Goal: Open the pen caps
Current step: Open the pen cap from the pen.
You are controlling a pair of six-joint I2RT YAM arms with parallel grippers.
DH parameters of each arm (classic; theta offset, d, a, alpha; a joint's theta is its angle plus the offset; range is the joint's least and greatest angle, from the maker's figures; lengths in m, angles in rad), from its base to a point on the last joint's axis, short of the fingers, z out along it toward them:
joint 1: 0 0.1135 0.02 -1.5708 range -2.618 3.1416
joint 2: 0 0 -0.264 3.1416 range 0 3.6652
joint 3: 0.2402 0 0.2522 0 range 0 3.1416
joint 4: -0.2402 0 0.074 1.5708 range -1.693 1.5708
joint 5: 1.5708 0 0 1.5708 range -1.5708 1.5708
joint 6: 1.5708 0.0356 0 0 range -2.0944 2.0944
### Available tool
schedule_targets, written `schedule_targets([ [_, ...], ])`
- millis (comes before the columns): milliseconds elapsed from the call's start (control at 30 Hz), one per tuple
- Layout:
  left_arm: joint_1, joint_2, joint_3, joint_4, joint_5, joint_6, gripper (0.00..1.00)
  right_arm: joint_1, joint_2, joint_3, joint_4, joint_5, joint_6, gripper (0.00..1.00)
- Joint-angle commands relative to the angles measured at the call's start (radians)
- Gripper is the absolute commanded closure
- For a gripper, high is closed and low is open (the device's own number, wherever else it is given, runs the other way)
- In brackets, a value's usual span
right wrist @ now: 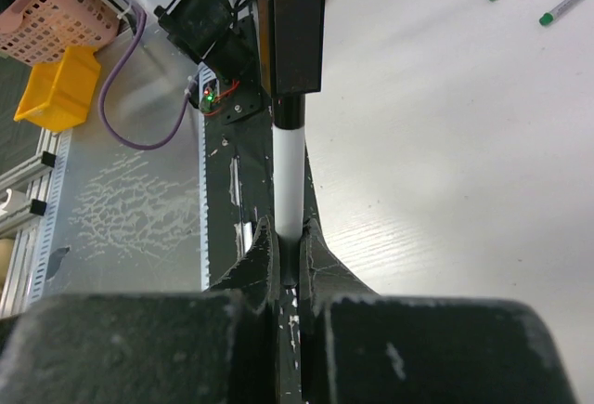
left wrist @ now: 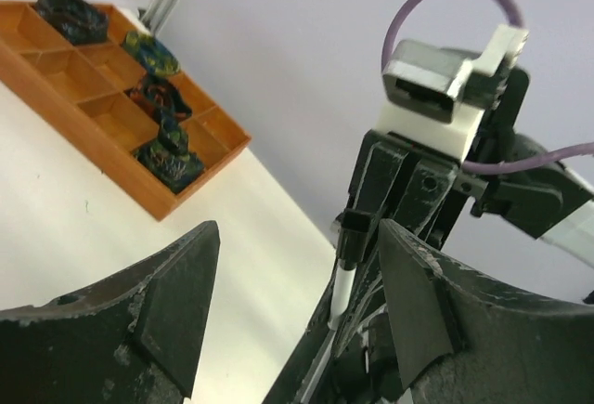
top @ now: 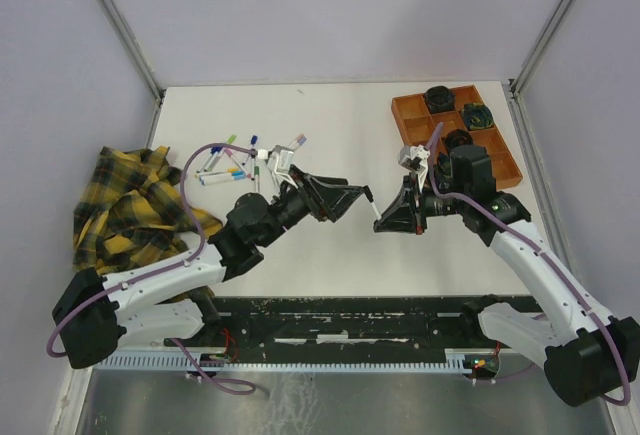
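From above, the orange tray (top: 410, 113) at the far right of the table is the landmark. Just on its near side the right gripper (top: 385, 223) points left, away from the tray, pinching a white pen (top: 375, 214). The left gripper (top: 362, 198) faces it tip to tip from further left. The pile of pens (top: 240, 163), with coloured caps on them, lies well to the tray's left.

In the left wrist view the left gripper's fingers (left wrist: 176, 302) are spread wide with nothing between them. The tray (left wrist: 56, 68), with black round objects (left wrist: 170, 155) in its compartments, sits beyond the left finger. Framed in the gap, to the tray's right, the right gripper (left wrist: 336, 334) holds the pen barrel (left wrist: 342, 288) up, with the black cap (left wrist: 350, 240) on its end.

In the right wrist view, where the tray is out of frame, the right gripper (right wrist: 288, 255) is pressed together on the barrel (right wrist: 289, 181). The cap (right wrist: 290, 111) is at the far end, toward the other arm.

By my reading, the step in hand is passing this capped pen to the left gripper, and the cap is not yet gripped. The next move calls for the left fingers to slide around the cap only, close, then hold the pen while the right grip lets go.
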Motion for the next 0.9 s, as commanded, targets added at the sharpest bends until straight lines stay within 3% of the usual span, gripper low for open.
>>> schedule_targets([
  [0, 0.013, 0.026, 0.070, -0.108, 0.132, 0.006, 0.26, 0.002, -0.004, 0.051, -0.020, -0.036, -0.063, 1.00],
  [167, 0.012, 0.085, 0.112, -0.088, 0.195, -0.004, 0.36, 0.002, 0.006, 0.051, -0.028, -0.040, -0.068, 1.00],
  [867, 0.014, 0.159, 0.162, -0.009, 0.246, -0.036, 0.56, 0.002, 0.031, 0.049, -0.032, -0.053, -0.072, 1.00],
])
